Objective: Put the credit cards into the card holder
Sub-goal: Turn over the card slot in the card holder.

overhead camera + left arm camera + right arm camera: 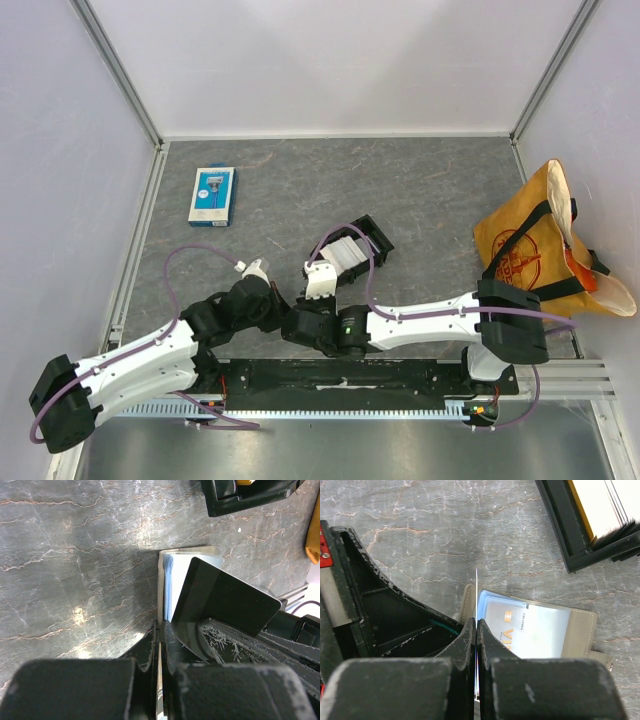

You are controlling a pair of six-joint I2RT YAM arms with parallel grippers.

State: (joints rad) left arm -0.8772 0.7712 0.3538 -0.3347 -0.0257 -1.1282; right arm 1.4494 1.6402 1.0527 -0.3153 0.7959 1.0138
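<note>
Right tool [476, 625] pinches a credit card [225, 605]: a mere edge in its own view, a dark face from the left wrist. Left tool [161, 627] clamps the card holder [591, 635], which lies just ahead.

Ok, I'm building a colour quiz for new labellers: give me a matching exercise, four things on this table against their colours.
Things:
1 retail pack
2 tote bag
3 tray
4 card holder

Colours:
a black
b grey-tan
c blue and white
d orange-yellow

Pairs: 1c, 2d, 3a, 4b
</note>
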